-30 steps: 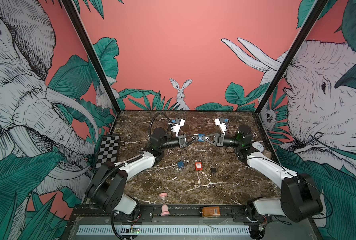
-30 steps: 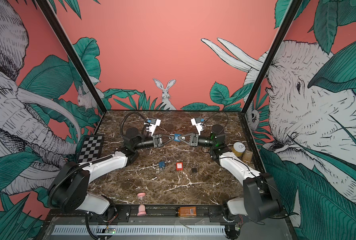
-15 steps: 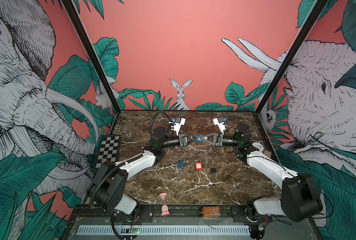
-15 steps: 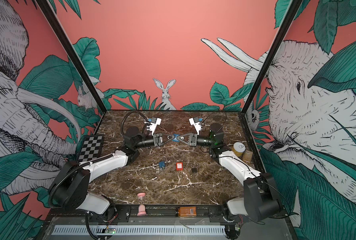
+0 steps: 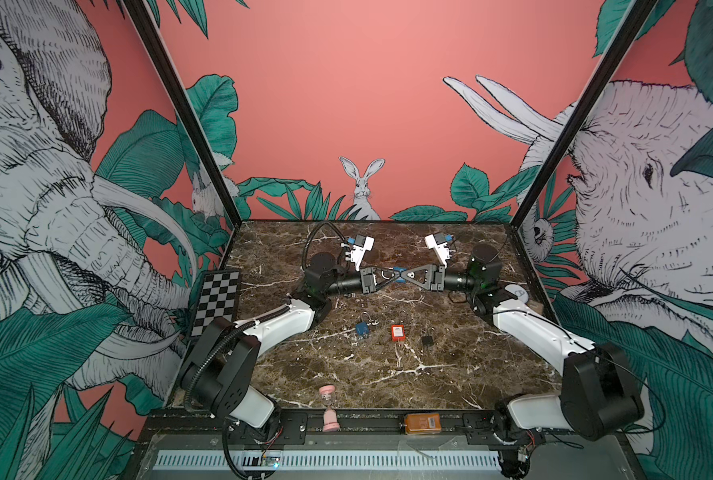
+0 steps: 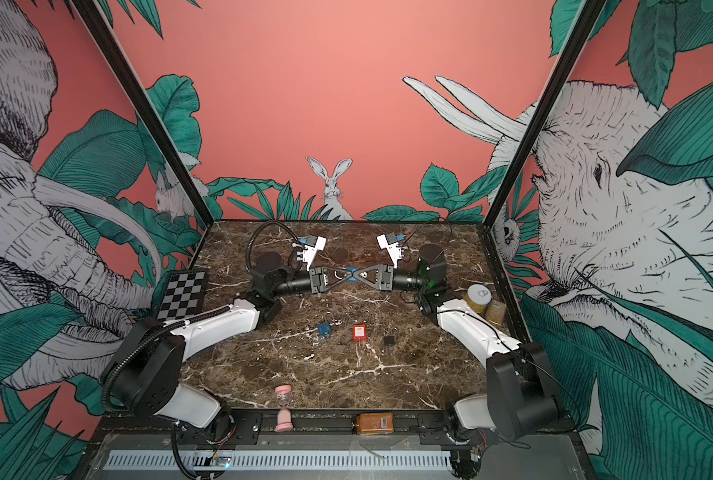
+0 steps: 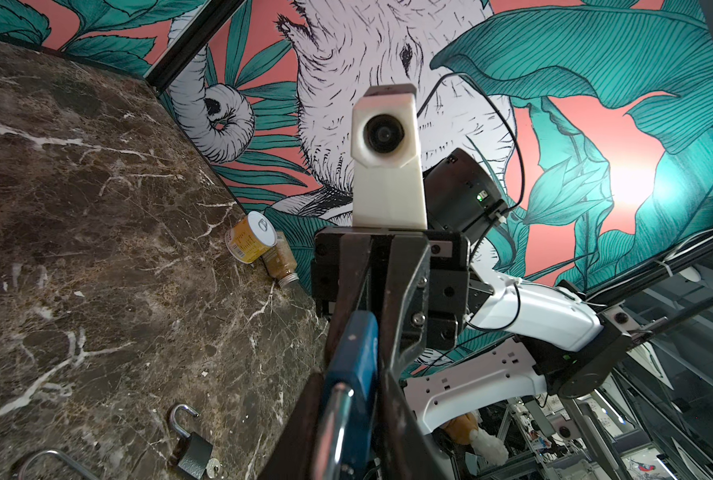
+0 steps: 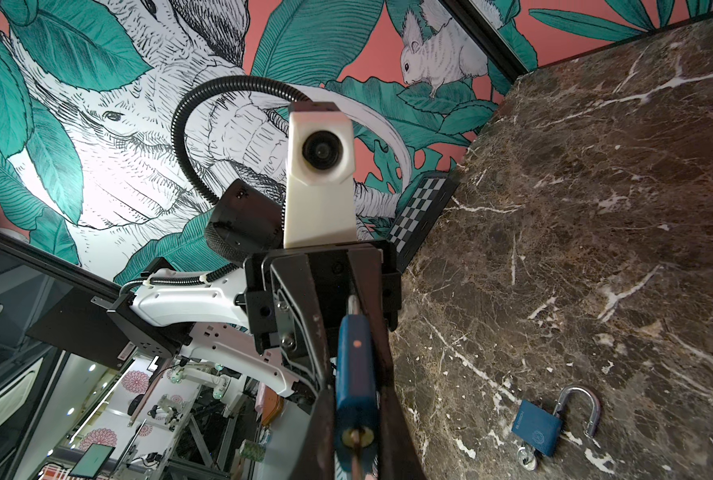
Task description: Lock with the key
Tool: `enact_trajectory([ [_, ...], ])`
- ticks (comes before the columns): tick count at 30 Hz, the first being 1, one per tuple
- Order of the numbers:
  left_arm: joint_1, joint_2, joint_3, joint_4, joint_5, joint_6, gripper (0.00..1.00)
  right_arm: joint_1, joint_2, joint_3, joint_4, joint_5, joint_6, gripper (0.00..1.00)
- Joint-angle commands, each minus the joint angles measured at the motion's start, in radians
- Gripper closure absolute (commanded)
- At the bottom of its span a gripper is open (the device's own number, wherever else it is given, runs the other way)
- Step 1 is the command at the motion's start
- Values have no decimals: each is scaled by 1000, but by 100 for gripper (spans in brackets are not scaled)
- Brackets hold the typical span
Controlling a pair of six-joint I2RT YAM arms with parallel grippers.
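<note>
Push shackle (image 7: 334, 419) straight into body, no twist; you want right clamp firm. Right gripper (image 5: 406, 276) clamped on blue padlock (image 7: 356, 353), mid-air above table (image 5: 388, 374). Key (image 8: 357, 451) appears seated at lock's base. Left gripper (image 5: 381, 277) narrow around shackle, actual contact unclear.

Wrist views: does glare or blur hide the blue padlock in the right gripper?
Left wrist view: a light bloom washes out the mural wall, clear of the held blue metal padlock; its silver shackle is close and soft. Right wrist view: bloom likewise only on the wall; the padlock body reads sharp.
</note>
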Motion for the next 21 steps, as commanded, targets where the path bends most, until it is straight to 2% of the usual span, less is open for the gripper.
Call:
enact_trajectory([
  [1, -19, 0, 28, 41, 37, -7, 83, 7, 2, 36, 6, -6, -37, 100],
  [5, -18, 8, 25, 75, 39, -26, 100, 8, 2, 34, -18, 2, -56, 100],
  [8, -14, 9, 14, 83, 18, -25, 100, 2, -9, 28, -37, 23, -68, 100],
  [11, -4, 13, 2, 142, 3, -41, 100, -15, -31, 15, -37, 33, -62, 86],
  [14, 5, 18, -4, 208, 2, -59, 100, -33, -59, 3, -43, 35, -56, 78],
  [21, 6, 24, 4, 248, 17, -74, 100, -53, -107, -21, -69, 30, -59, 76],
])
